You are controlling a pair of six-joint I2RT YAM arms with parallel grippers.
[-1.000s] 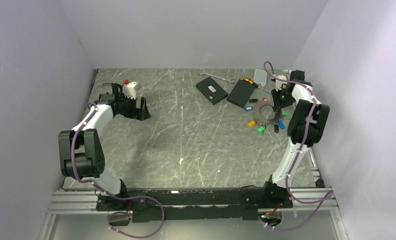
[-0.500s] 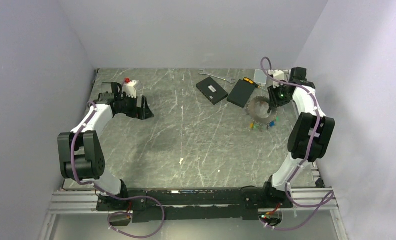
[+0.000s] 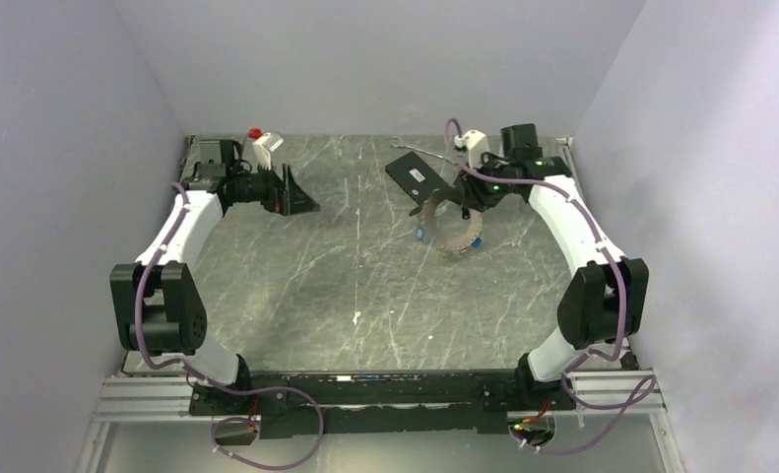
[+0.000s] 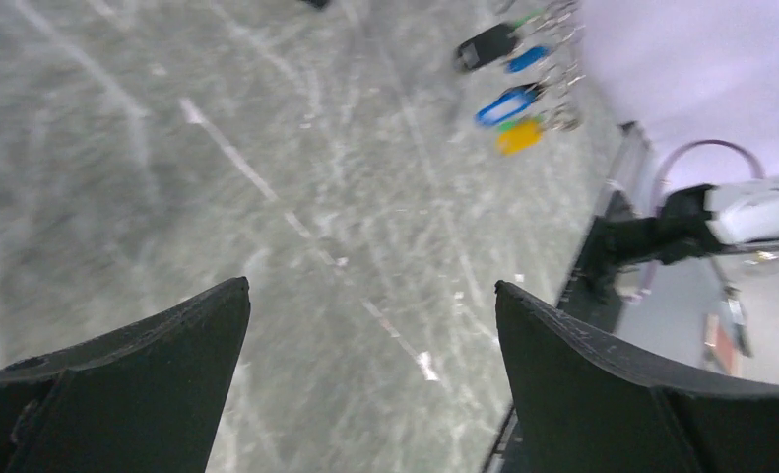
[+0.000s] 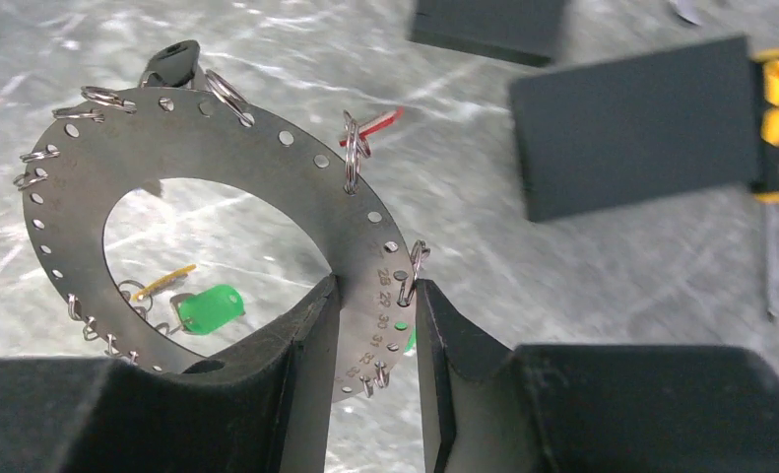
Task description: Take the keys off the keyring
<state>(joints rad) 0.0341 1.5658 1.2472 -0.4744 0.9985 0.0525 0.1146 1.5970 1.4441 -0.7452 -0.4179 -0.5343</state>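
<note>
- Right now my right gripper (image 5: 377,296) is pinched onto the keyring (image 5: 257,163). One finger is inside the hoop and the other outside its rim, with the band and its stamped numbers between them.
- That keyring is a flat grey metal hoop punched with holes round its rim. I hold it over the counter (image 3: 365,286), toward the far edge and a little right of the middle, and it looks lifted clear.
- Being a hoop, it has no long axis to speak of. It reaches out ahead of my right fingers, and what matters is the rim, where small split rings hang.
- Several keys (image 4: 508,103) dangle from those rings. I can see a green key (image 5: 211,307) below the hoop, a red key (image 5: 377,122) on the upper rim and a black key (image 5: 173,61) at the far tip.
- My left gripper (image 4: 370,286) is spread wide and holds nothing. It sits near the far left corner, with its mouth turned toward the hoop but well apart from it.
- So the hoop lies to the right of my free left gripper, along the far edge. I judge that the left arm must cross over to work a key off.
- Two flat black boxes (image 5: 641,128) lie shut near the far edge. Nothing shows in them, and what looks like a yellow-handled screwdriver (image 5: 774,99) lies beside one.
</note>
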